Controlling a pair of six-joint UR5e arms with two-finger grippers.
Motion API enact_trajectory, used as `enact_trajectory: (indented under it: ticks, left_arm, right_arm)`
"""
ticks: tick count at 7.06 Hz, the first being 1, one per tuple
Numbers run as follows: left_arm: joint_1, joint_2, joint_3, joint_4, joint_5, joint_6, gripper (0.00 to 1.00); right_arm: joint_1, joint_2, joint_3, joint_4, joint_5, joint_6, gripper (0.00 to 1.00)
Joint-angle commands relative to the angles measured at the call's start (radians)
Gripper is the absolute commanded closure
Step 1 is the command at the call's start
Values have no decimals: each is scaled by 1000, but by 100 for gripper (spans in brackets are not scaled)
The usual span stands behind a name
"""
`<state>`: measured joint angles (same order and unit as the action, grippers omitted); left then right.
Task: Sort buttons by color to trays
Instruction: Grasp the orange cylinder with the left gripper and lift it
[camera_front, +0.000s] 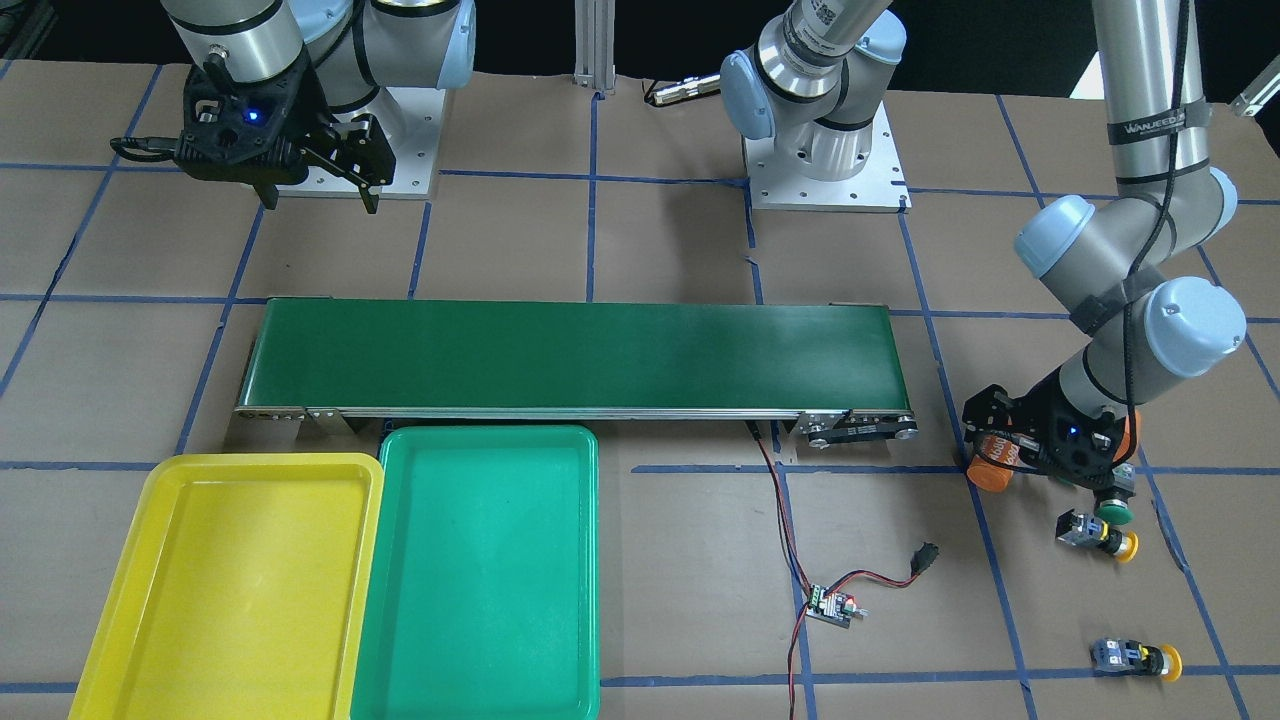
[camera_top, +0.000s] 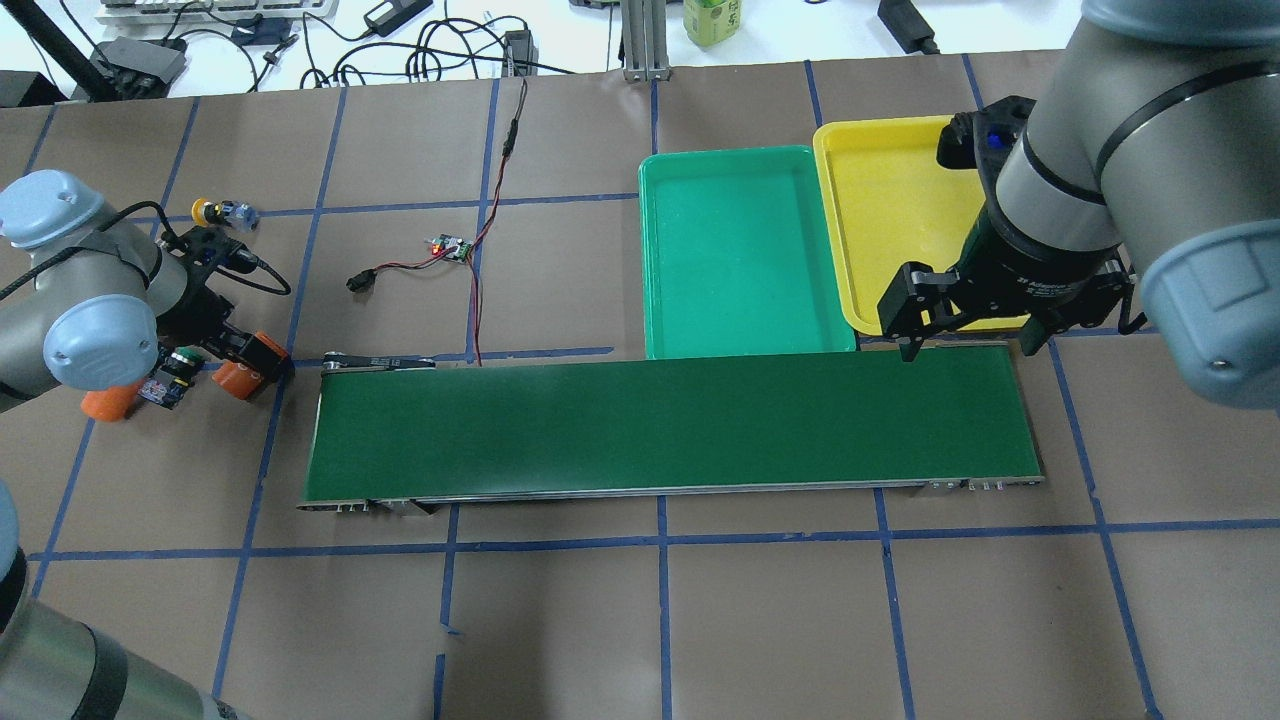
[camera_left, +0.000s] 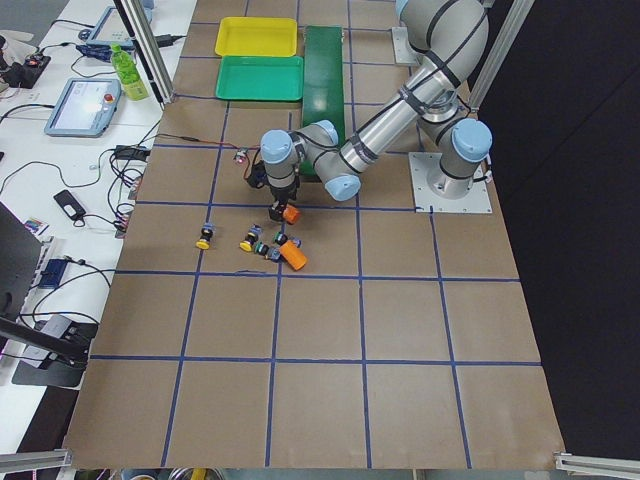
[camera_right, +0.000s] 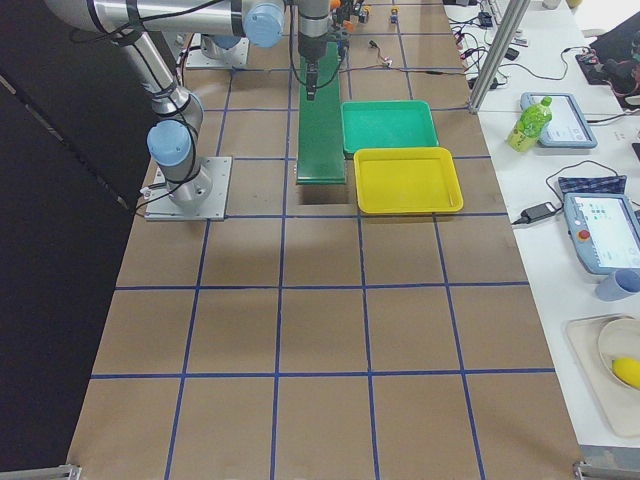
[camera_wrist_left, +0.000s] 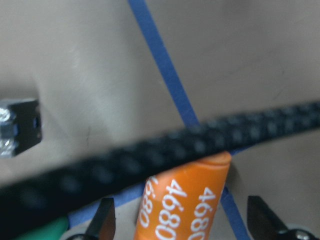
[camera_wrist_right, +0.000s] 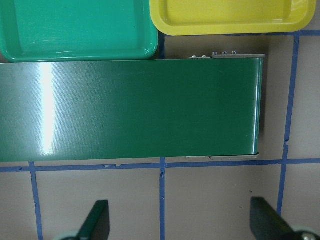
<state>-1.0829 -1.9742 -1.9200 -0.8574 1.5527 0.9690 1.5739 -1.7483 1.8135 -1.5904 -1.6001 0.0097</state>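
Observation:
A green button (camera_front: 1113, 511) and a yellow button (camera_front: 1100, 538) lie close together by my left gripper (camera_front: 1012, 462). A second yellow button (camera_front: 1136, 658) lies farther toward the table's front. A second green button lies partly hidden under my left gripper. My left gripper is open, low over the table, its fingers on either side of an orange "4680" cylinder (camera_wrist_left: 185, 200) without touching it. My right gripper (camera_top: 967, 350) is open and empty above the conveyor's end near the trays. The yellow tray (camera_front: 240, 580) and the green tray (camera_front: 490, 570) stand side by side, both empty.
A long dark-green conveyor belt (camera_front: 570, 355) runs between the arms, next to the trays. A second orange cylinder (camera_top: 108, 400) lies beside the green buttons (camera_top: 172, 365). A small controller board (camera_front: 835, 605) with red and black wires lies near the conveyor's motor end.

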Motion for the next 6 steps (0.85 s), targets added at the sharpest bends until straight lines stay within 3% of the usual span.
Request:
enact_trajectory:
  ticks: [1,3,5,6]
  left_arm:
    - [0,5,-7,4,6,86,100]
    - [-18,55,-4,-11,4,168,100]
    - [-22,197,-30,-150,-5,415,100]
    - [-58,265,-81,-160,-6,486,100]
  right_arm:
    - [0,1,1,1,-1,1,0]
    - [0,4,3,-3,-4,0,0]
    - [0,3,9,0,-3,6,0]
    - [0,3,9,1,-3,7,0]
